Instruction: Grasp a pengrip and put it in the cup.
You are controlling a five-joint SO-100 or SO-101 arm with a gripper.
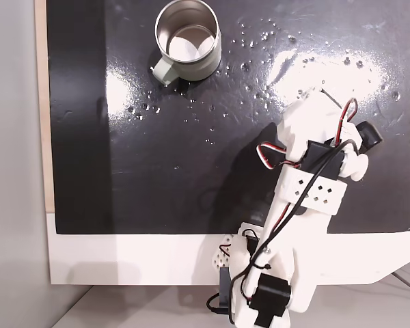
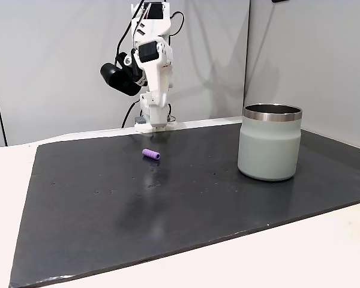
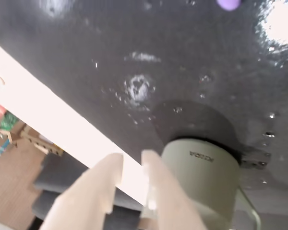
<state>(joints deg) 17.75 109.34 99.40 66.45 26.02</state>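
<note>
The pengrip [image 2: 150, 154] is a tiny purple ribbed cylinder lying on the black mat [image 2: 168, 210]; in the wrist view the pengrip [image 3: 229, 4] is cut by the top edge. The cup [image 2: 270, 142], a steel mug with a pale outside, stands upright to the right; from above the cup [image 1: 188, 41] shows a shiny bare inside and a small handle. My gripper [image 2: 158, 124] points down near the mat's far edge, behind the pengrip and clear of it. In the wrist view the gripper [image 3: 132, 160] is open by a narrow gap, nothing between its pale fingers [image 3: 105, 191], the cup [image 3: 201, 182] beside them.
The white arm [image 1: 307, 184] with black and red cables leans over the mat's lower right in the view from above. Small glinting specks dot the mat [image 1: 123, 171]. A white tabletop [image 1: 123, 260] borders the mat. Grey wall panels [image 2: 48, 60] stand behind the arm.
</note>
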